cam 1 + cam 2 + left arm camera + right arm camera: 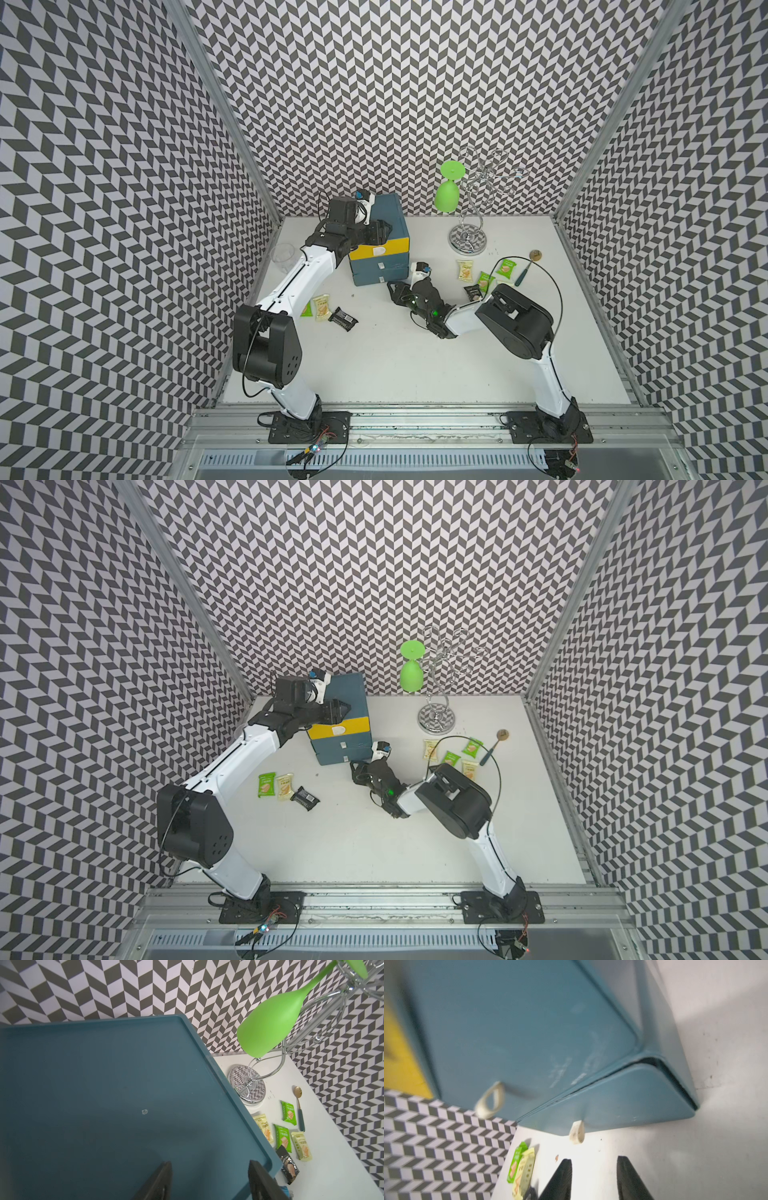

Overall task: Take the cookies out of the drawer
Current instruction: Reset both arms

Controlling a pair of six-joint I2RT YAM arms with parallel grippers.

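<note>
The blue drawer unit point(380, 266) with a yellow top drawer point(380, 248) stands at the back left. My left gripper point(209, 1167) hangs open over its flat blue top point(104, 1095), holding nothing. My right gripper point(593, 1162) is open and empty, low over the table just in front of the bottom drawer's loop handle point(577, 1133). That drawer front stands slightly ajar at one corner. Cookies lie on the table in two groups: green point(267, 784), cream point(322, 307) and black point(343, 318) packets at the left, several packets point(282, 1139) at the right. Every drawer's inside is hidden.
A green wine glass point(446, 195) hangs upside down on a chrome rack point(467, 241) at the back right. A spoon point(525, 268) lies beside the right packets. A clear cup point(284, 257) stands behind my left arm. Patterned walls close in three sides.
</note>
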